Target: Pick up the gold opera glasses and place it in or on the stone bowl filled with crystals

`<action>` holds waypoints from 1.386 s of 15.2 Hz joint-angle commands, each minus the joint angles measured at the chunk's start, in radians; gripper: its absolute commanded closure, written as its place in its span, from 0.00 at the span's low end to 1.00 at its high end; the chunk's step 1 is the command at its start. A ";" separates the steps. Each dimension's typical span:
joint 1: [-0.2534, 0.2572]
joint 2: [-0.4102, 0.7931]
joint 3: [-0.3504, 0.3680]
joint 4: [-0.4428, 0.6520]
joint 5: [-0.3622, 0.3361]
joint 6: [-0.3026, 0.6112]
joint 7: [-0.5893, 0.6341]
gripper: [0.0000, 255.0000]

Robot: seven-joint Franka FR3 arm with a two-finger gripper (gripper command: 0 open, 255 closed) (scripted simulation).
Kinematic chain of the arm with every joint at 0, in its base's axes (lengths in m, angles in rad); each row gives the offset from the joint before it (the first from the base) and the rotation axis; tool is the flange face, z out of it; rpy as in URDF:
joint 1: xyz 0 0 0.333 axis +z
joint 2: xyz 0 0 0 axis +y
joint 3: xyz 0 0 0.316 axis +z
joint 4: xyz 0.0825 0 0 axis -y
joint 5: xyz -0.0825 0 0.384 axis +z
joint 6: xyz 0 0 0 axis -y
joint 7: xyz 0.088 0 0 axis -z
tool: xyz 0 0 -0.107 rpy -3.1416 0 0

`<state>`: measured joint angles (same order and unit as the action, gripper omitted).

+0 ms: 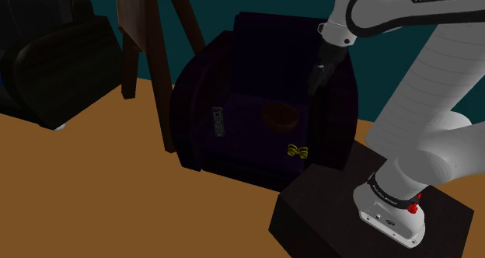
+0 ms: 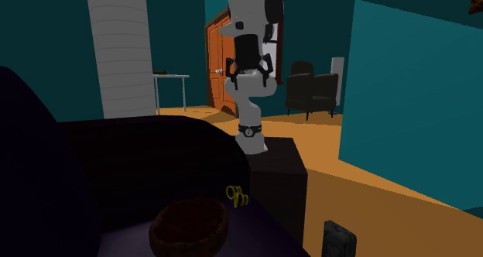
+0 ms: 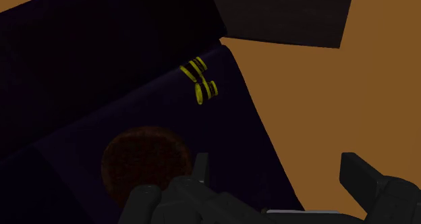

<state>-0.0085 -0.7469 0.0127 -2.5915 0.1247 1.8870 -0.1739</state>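
The black two-finger gripper (image 3: 278, 182) stands wide open with nothing between its fingers (image 3: 199, 172); in the wrist view they reach in well apart. In the shoulder view the gripper (image 1: 315, 87) hangs above the back part of the seat of a dark purple armchair (image 1: 233, 151).

One pair of yellow-gold opera glasses (image 1: 298, 151) lies on that seat, near its front edge. In the shoulder view it sits at about 6 o'clock from the gripper, well apart from it and untouched. In the wrist view the opera glasses (image 3: 199, 81) lie well ahead of the fingertips, beyond the bowl.

One dark brown round bowl (image 1: 280, 116) rests on the same seat, at about 7 o'clock from the gripper in the shoulder view. The glasses are at 5 o'clock from it, near but not touching. The bowl (image 3: 144, 163) looks empty. In the second exterior view the glasses (image 2: 236, 195) are at 1 o'clock from the bowl (image 2: 188, 228).

One small grey slab (image 1: 218, 121) lies on the seat at 9 o'clock from the bowl.

One black box stand (image 1: 326, 210) carries the white arm (image 1: 435, 101), at 5 o'clock from the armchair. A second dark armchair (image 1: 47, 70) stands at 9 o'clock, on the orange-brown floor (image 1: 93, 194).
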 commanded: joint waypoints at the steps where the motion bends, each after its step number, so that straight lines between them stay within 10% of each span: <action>1: -0.002 0.028 -0.010 -0.045 -0.001 0.062 -0.022 0.00; 13: 0.013 0.394 -0.069 -0.186 0.042 0.492 -0.166 0.00; 21: 0.052 0.760 -0.104 -0.154 0.193 0.765 -0.349 0.00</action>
<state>0.0379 -0.0299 -0.0909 -2.7477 0.2897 2.6189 -0.4957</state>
